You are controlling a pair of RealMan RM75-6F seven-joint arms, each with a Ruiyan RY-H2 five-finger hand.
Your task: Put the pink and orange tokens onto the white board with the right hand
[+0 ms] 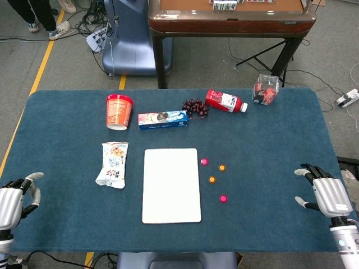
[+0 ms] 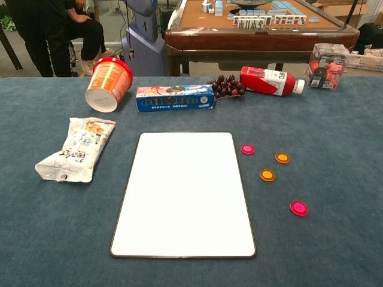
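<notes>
The white board (image 1: 171, 185) (image 2: 184, 192) lies flat in the middle of the blue table, bare. Just right of it lie two pink tokens (image 1: 204, 161) (image 2: 247, 149), (image 1: 223, 198) (image 2: 298, 208) and two orange tokens (image 1: 221, 167) (image 2: 282, 158), (image 1: 212, 180) (image 2: 267, 175). My right hand (image 1: 324, 194) hovers at the table's right edge, fingers apart and holding nothing, well to the right of the tokens. At the left edge my left hand (image 1: 17, 197) is mostly closed and holds nothing. Neither hand shows in the chest view.
A snack bag (image 1: 113, 163) lies left of the board. Along the far side sit an orange cup (image 1: 119, 111), a blue biscuit box (image 1: 162, 119), dark grapes (image 1: 194, 106), a red bottle (image 1: 225, 101) on its side and a clear box (image 1: 265, 89). A wooden table stands beyond.
</notes>
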